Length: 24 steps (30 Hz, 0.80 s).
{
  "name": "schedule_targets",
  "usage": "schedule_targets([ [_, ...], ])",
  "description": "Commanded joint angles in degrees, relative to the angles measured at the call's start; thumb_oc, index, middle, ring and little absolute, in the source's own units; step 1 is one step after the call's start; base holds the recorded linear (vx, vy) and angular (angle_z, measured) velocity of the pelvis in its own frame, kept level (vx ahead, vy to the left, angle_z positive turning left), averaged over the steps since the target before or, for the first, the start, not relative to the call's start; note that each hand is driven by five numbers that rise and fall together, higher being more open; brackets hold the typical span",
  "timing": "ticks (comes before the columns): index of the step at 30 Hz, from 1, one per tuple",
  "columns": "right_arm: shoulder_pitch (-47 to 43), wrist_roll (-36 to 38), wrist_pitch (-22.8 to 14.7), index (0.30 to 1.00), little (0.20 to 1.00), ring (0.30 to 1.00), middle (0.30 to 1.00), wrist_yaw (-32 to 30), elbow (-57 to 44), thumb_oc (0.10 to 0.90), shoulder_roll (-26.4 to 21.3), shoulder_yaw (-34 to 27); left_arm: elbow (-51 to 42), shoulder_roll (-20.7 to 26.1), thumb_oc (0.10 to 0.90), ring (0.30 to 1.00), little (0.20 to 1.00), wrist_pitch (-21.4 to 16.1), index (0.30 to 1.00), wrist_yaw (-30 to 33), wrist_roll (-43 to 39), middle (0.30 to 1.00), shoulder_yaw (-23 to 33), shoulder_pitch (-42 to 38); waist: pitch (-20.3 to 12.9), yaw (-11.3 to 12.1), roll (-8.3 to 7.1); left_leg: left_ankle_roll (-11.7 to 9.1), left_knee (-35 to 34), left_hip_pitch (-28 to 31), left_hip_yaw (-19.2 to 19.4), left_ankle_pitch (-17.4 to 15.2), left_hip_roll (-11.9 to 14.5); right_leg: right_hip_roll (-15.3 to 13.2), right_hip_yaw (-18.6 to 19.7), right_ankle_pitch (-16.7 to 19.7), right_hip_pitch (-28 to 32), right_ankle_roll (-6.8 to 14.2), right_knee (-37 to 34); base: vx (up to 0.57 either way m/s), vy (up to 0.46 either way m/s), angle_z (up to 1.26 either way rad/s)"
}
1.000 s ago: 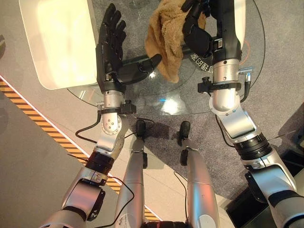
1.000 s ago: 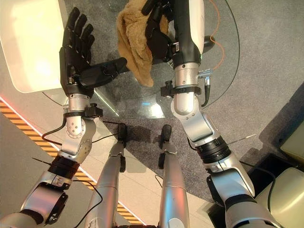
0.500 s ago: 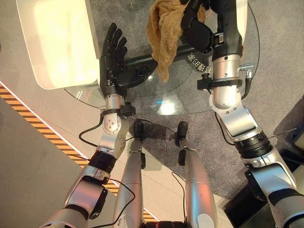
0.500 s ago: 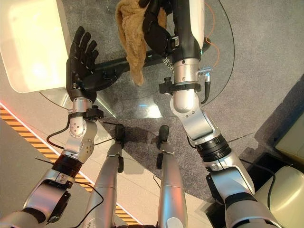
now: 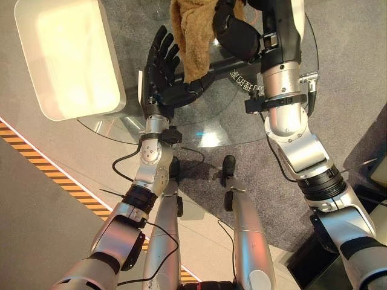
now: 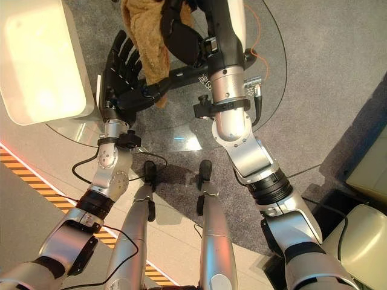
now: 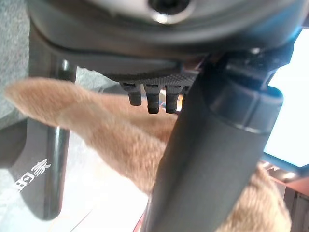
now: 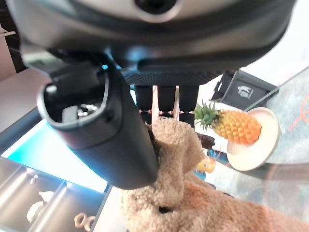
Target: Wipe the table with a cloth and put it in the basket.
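Both hands meet at the cloth (image 5: 192, 33); my right hand (image 5: 237, 33) pinches it, my left hand (image 5: 164, 69) waits flat beneath, probably touching; I should release only over the basket (image 5: 69, 57).

The left hand (image 5: 162, 69) stands between cloth (image 5: 192, 33) and basket (image 5: 68, 60).

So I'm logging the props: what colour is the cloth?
The cloth is tan-brown and fluffy, pinched in the right hand; the left eye view shows it best.

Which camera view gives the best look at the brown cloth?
The left eye view: the cloth hangs from the right hand, its tip by the left hand. The right eye view matches; the wrist views show close-up parts.
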Motion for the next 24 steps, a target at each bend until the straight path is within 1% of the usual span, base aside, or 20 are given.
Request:
schedule_targets([
  [1, -11.1, 1.8, -7.9, 0.300, 0.200, 0.300, 0.300, 0.5, -13.0, 0.100, 4.0, -2.9, -3.5, -0.9, 0.800, 0.900, 0.900, -5.9, 0.900, -3.3, -0.4, 0.900, 0.1, -6.9, -1.5, 0.6, -1.80, 2.4, -1.2, 4.5, 3.8, -4.2, -4.2, 6.9, -2.5, -3.6, 4.9, -1.1, -2.2, 0.00, 0.000, 0.00],
  [5, -10.3, 3.2, -8.4, 0.300, 0.200, 0.300, 0.300, 2.1, -12.9, 0.100, 5.2, -2.8, -3.8, -1.7, 0.800, 0.900, 0.900, -5.5, 0.900, -4.5, -2.2, 0.900, 0.0, -7.1, -1.5, 0.5, -1.85, 2.4, -1.4, 4.7, 3.8, -4.1, -4.3, 6.8, -2.7, -3.5, 5.3, -1.1, -2.5, 0.00, 0.000, 0.00],
  [13, -9.3, 7.0, -8.3, 0.300, 0.200, 0.300, 0.300, 5.6, -12.9, 0.100, 8.0, -2.5, -2.8, -3.3, 0.800, 0.900, 0.900, -5.8, 0.900, -5.0, -3.2, 0.900, -0.3, -8.1, -1.5, 0.3, -1.77, 2.2, -1.2, 4.6, 3.8, -4.1, -4.3, 6.7, -2.6, -3.7, 5.2, -1.2, -2.4, 0.00, 0.000, 0.00],
  [19, -8.5, 6.6, -8.9, 0.300, 0.200, 0.300, 0.300, 6.7, -12.9, 0.100, 9.2, -2.7, -2.4, -4.7, 0.800, 0.900, 0.900, -6.3, 0.900, -9.1, -8.7, 0.900, 0.1, -7.7, -1.5, 0.2, -1.96, 2.2, -1.3, 4.7, 3.8, -4.2, -4.2, 6.7, -2.6, -3.8, 5.3, -1.2, -2.4, 0.00, 0.000, 0.00],
  [20, -8.4, 6.5, -8.9, 0.300, 0.200, 0.300, 0.300, 6.8, -13.0, 0.100, 9.4, -2.7, -2.5, -4.8, 0.720, 0.832, 0.820, -6.2, 0.832, -9.8, -9.9, 0.832, 0.2, -7.7, -1.5, 0.2, -1.97, 2.2, -1.3, 4.6, 3.8, -4.2, -4.2, 6.7, -2.6, -3.8, 5.3, -1.2, -2.4, 0.00, 0.000, 0.00],
  [21, -8.3, 6.4, -8.9, 0.300, 0.200, 0.300, 0.300, 7.0, -13.1, 0.100, 9.6, -2.7, -2.8, -5.1, 0.690, 0.806, 0.790, -5.7, 0.806, -11.0, -11.4, 0.806, 0.4, -7.6, -1.5, 0.2, -2.03, 2.2, -1.3, 4.8, 3.9, -4.2, -4.2, 6.7, -2.6, -3.8, 5.4, -1.2, -2.5, 0.00, 0.000, 0.00],
  [22, -8.1, 6.2, -8.9, 0.300, 0.200, 0.300, 0.300, 7.2, -13.1, 0.100, 9.8, -2.7, -2.8, -5.4, 0.572, 0.705, 0.672, -5.4, 0.705, -12.4, -13.4, 0.705, 0.5, -7.5, -1.5, 0.1, -2.01, 2.2, -1.4, 4.8, 3.9, -4.2, -4.2, 6.8, -2.6, -3.8, 5.4, -1.3, -2.5, 0.00, 0.000, 0.00],
  [23, -8.2, 5.8, -9.0, 0.300, 0.200, 0.300, 0.300, 7.2, -12.8, 0.100, 10.2, -2.5, -2.9, -5.8, 0.501, 0.644, 0.601, -4.6, 0.644, -14.7, -16.8, 0.644, 0.8, -7.6, -1.5, 0.2, -2.02, 2.2, -1.2, 4.7, 3.9, -4.2, -4.2, 6.8, -2.6, -3.8, 5.4, -1.3, -2.4, 0.00, 0.000, 0.00],
  [24, -8.3, 5.5, -9.0, 0.300, 0.200, 0.300, 0.300, 7.0, -12.6, 0.100, 10.4, -2.3, -2.8, -6.0, 0.515, 0.655, 0.615, -4.5, 0.655, -15.1, -17.1, 0.655, 0.8, -7.7, -1.5, 0.1, -2.03, 2.2, -1.2, 4.7, 4.0, -4.2, -4.2, 6.7, -2.7, -3.8, 5.4, -1.3, -2.4, 0.00, 0.000, 0.00],
])
